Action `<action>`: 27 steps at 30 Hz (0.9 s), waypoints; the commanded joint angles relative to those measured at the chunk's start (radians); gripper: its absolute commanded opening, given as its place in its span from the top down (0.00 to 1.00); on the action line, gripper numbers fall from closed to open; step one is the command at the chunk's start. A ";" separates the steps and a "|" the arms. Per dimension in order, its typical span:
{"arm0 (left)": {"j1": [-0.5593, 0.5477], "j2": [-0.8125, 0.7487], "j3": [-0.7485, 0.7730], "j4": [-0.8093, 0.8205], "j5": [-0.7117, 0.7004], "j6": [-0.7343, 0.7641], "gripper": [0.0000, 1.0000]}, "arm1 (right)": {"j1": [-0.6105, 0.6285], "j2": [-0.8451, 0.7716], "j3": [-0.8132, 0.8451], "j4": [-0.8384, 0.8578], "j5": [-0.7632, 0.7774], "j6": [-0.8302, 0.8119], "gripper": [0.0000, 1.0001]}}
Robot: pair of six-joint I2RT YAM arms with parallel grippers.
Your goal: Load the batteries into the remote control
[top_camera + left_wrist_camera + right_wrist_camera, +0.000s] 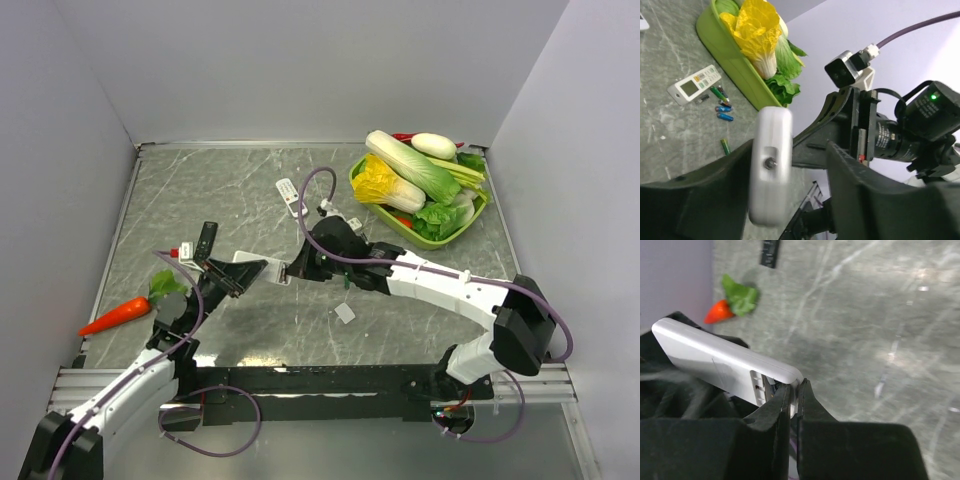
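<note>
Left gripper (226,276) jaws parted; white remote (715,360) leans on one finger, gap at other. Right gripper (796,388) clenched, tips touching remote's end by battery slot. Batteries (723,112) loose on table (670,135), just beside green basket (735,67).

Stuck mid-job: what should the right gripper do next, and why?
Probably back the right gripper off the held white remote: it is shut at the battery bay with a cell visible, and the other batteries lie on the table.
</note>
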State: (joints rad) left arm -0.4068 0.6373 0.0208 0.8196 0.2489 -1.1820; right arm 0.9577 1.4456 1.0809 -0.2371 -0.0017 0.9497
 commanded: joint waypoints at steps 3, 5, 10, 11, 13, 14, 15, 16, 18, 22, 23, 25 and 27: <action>-0.003 -0.099 -0.029 -0.224 -0.020 0.074 0.10 | -0.068 -0.010 0.021 -0.122 0.039 -0.127 1.00; -0.003 -0.122 0.006 -0.359 -0.031 0.119 0.01 | -0.102 -0.005 0.016 -0.160 0.028 -0.190 1.00; -0.003 -0.148 0.143 -0.608 -0.095 0.250 0.01 | -0.140 0.073 0.039 -0.252 -0.042 -0.374 1.00; -0.003 -0.143 0.166 -0.678 -0.103 0.268 0.01 | -0.149 0.093 0.054 -0.281 -0.053 -0.391 1.00; -0.003 -0.113 0.226 -0.729 -0.108 0.330 0.01 | -0.149 0.154 0.062 -0.295 -0.073 -0.443 1.00; -0.003 -0.097 0.244 -0.761 -0.105 0.353 0.01 | -0.149 0.174 0.073 -0.300 -0.101 -0.460 1.00; -0.003 -0.065 0.275 -0.772 -0.099 0.376 0.01 | -0.151 0.211 0.077 -0.309 -0.110 -0.476 1.00; -0.003 -0.044 0.284 -0.778 -0.086 0.416 0.01 | -0.149 0.226 0.082 -0.312 -0.119 -0.501 1.00; -0.003 0.019 0.303 -0.780 -0.037 0.447 0.00 | -0.149 0.269 0.097 -0.321 -0.121 -0.522 1.00; -0.004 0.122 0.295 -0.722 0.065 0.489 0.01 | -0.149 0.279 0.079 -0.274 -0.104 -0.565 1.00; -0.004 0.139 0.286 -0.709 0.079 0.484 0.01 | -0.151 0.265 0.068 -0.257 -0.104 -0.574 1.00; -0.004 0.191 0.268 -0.639 0.128 0.464 0.01 | -0.149 0.246 0.033 -0.197 -0.109 -0.589 1.00; -0.004 0.240 0.239 -0.546 0.191 0.452 0.00 | -0.149 0.214 0.008 -0.154 -0.124 -0.609 1.00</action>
State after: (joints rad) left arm -0.4072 0.8169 0.2932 0.1181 0.2996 -0.7464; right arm 0.8108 1.7321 1.1183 -0.5072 -0.0998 0.4065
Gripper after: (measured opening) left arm 0.994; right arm 0.055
